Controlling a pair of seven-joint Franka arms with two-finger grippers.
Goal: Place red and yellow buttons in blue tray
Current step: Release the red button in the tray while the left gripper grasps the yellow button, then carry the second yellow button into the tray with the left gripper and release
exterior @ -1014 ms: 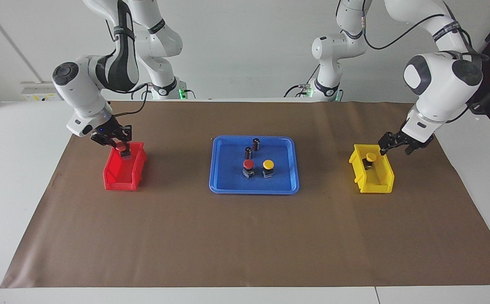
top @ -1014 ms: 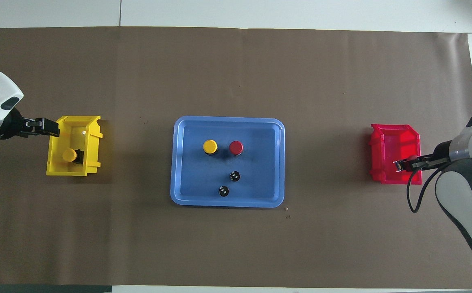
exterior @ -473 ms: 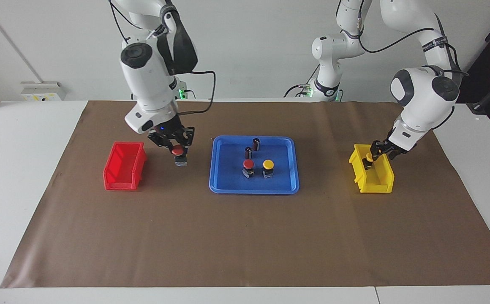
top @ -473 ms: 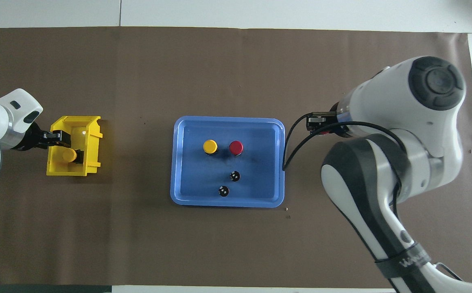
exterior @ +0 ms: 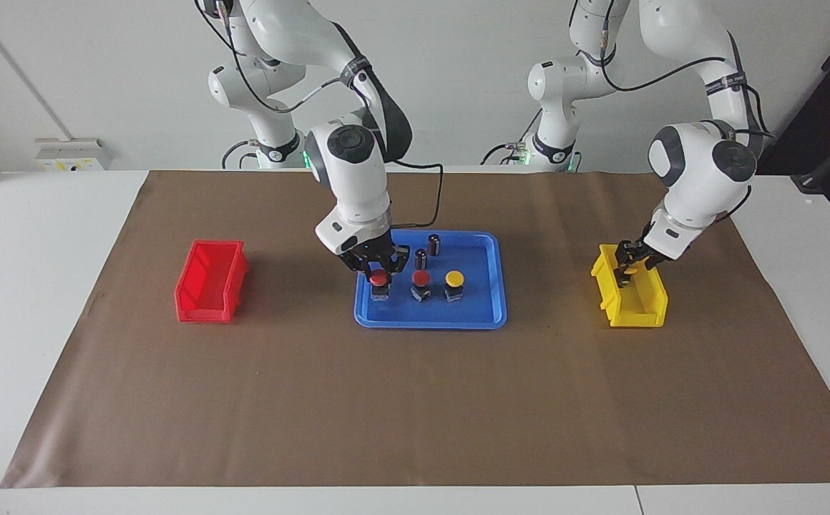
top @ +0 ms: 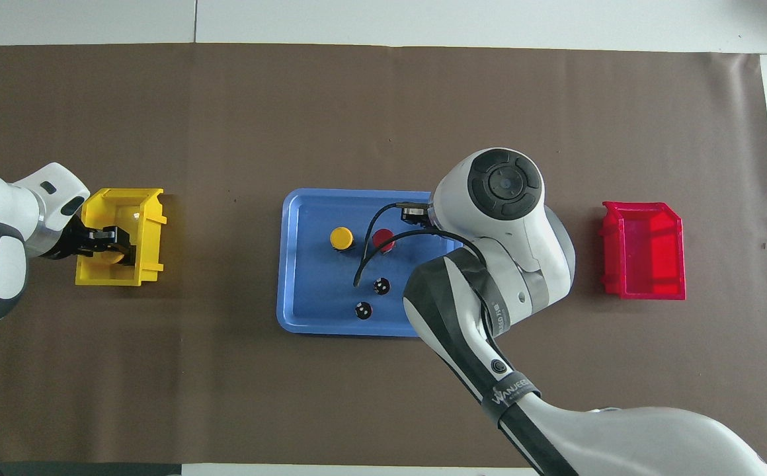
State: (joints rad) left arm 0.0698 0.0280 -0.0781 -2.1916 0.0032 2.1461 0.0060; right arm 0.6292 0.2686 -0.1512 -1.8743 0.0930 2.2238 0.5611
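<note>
The blue tray point(exterior: 490, 315) lies mid-table, and it also shows in the overhead view point(top: 291, 264). In it stand a red button point(exterior: 421, 280) and a yellow button point(exterior: 454, 280). My right gripper point(exterior: 379, 269) is shut on a second red button point(exterior: 380, 277) and holds it low over the tray's end toward the right arm, beside the standing red button. My left gripper point(exterior: 628, 262) is down inside the yellow bin point(exterior: 633, 307). The second yellow button is mostly hidden under it. In the overhead view the right arm hides its own gripper.
Two dark cylinders point(exterior: 433, 244) point(exterior: 421, 258) stand in the tray, nearer to the robots than the buttons. The red bin point(exterior: 211, 282) sits empty toward the right arm's end of the table. Brown paper covers the table.
My right gripper has carried the red button from the red bin, across the paper, to over the blue tray. My left gripper has come down into the yellow bin onto the yellow button.
</note>
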